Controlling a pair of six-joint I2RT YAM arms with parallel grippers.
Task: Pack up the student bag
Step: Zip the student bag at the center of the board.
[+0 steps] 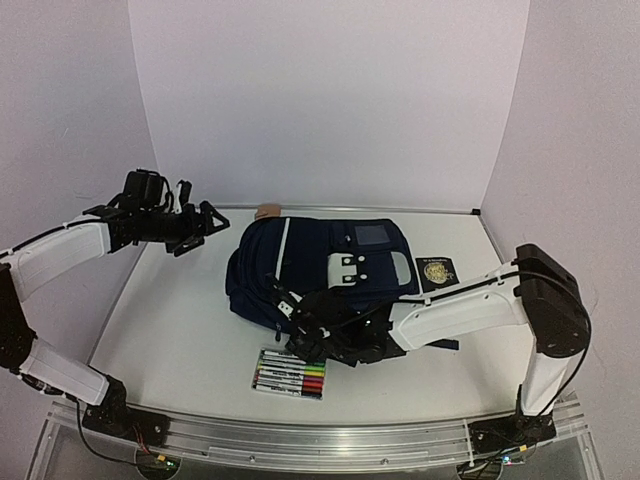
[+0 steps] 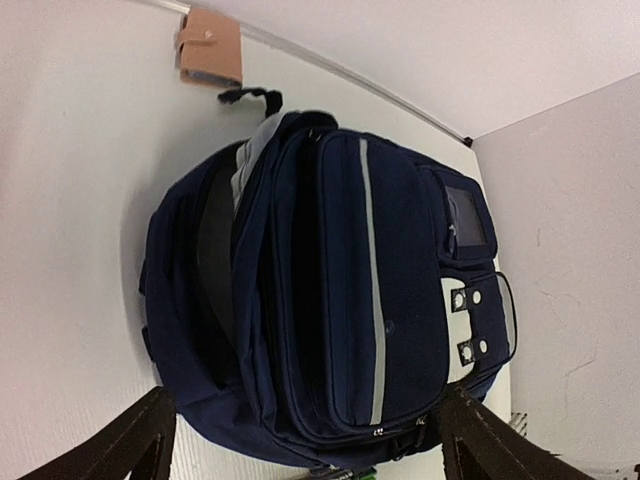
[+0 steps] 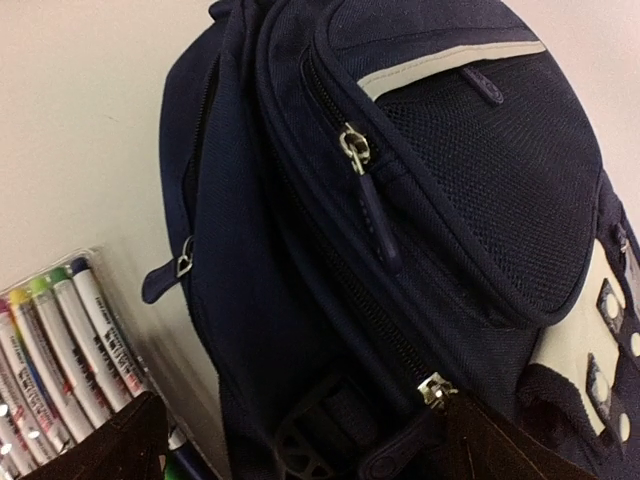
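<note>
Since the student bag (image 1: 320, 265) lies flat at mid-table with its long axis running left to right, its near flank and a zip pull (image 3: 355, 148) face my right gripper (image 1: 308, 337). That gripper hangs wide open and empty just beside that edge, with the marker pack (image 1: 290, 373) just nearer. My left gripper (image 1: 200, 225), also spread and empty, hovers well off the bag's left end, so I judge my right arm closer.

Marker pack (image 1: 290, 374), tan wallet (image 2: 210, 47) and black booklet (image 1: 437, 272) lie apart.
</note>
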